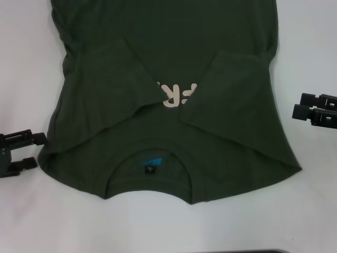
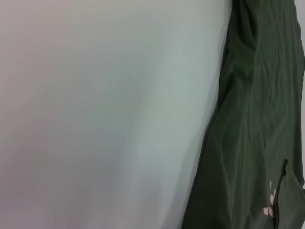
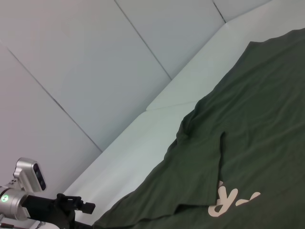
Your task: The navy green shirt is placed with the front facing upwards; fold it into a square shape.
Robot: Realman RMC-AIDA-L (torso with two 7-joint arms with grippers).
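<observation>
Shirt: navy green shirt (image 1: 174, 105) spread on the white surface (image 1: 316, 211), collar nearest, both sleeves folded in over the cream lettering.
Left gripper (image 1: 23, 153): beside the shirt's left shoulder edge, fingers parted, holding nothing.
Right gripper (image 1: 303, 105): off the shirt's right side, fingers apart, empty.

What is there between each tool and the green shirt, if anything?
Nothing visible. The left tool sits beside the navy green shirt at its edge; the right tool waits off its other side. Only bare white table lies between.
</observation>
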